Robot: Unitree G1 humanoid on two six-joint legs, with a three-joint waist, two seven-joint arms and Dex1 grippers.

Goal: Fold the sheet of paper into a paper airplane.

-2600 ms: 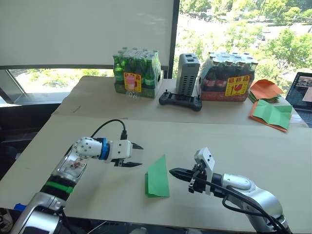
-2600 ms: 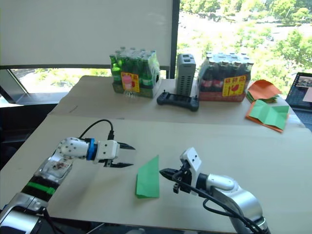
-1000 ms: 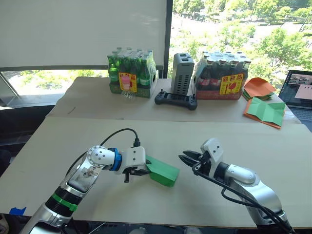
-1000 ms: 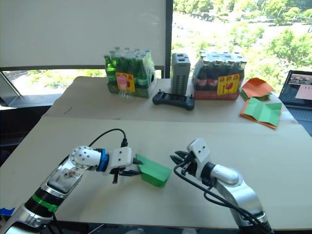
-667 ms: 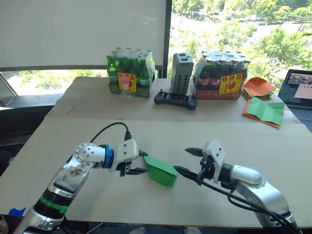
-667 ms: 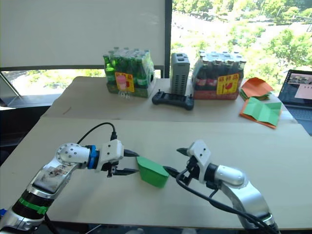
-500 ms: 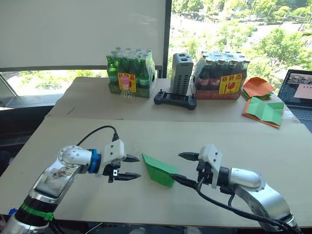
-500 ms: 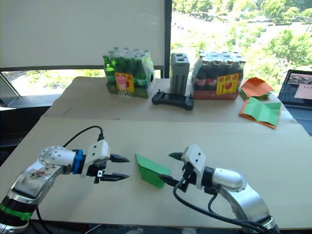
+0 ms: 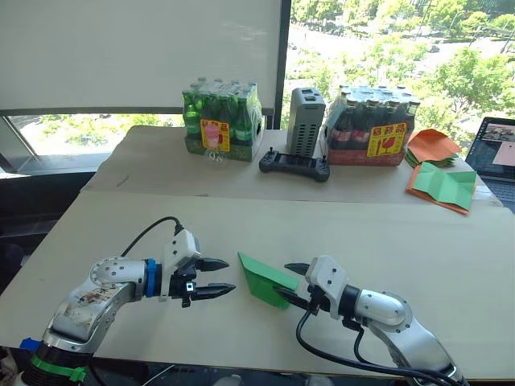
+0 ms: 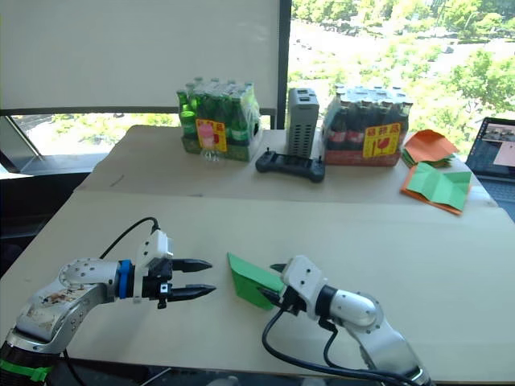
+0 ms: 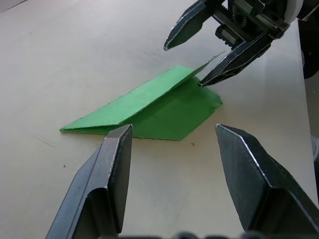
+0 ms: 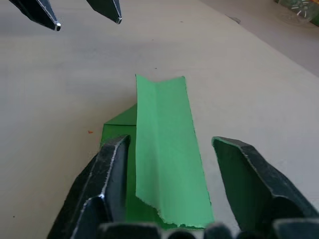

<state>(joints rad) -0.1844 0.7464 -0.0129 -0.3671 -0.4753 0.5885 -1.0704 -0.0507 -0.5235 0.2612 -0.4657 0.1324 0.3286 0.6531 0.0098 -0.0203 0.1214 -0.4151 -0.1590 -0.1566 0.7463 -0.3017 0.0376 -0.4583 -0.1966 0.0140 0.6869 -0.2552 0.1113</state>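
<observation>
I record a pale beige desk (image 9: 418, 241) before a bright window (image 9: 386, 40) with a lowered white blind (image 9: 137, 52). The folded bright green sheet of paper (image 9: 264, 280) lies near the desk's front edge, between my two pincers, one flap raised. My left pincer (image 9: 221, 277) hovers just beside it, fingers parted, holding nothing. My right pincer (image 9: 291, 284) is spread at the raised flap's end; I cannot tell whether it touches. At the far edge stand a green and a dark bottle pack (image 9: 224, 119), a grey box (image 9: 309, 121), a black controller (image 9: 294, 165) and orange-edged paper sheets (image 9: 442, 185).
</observation>
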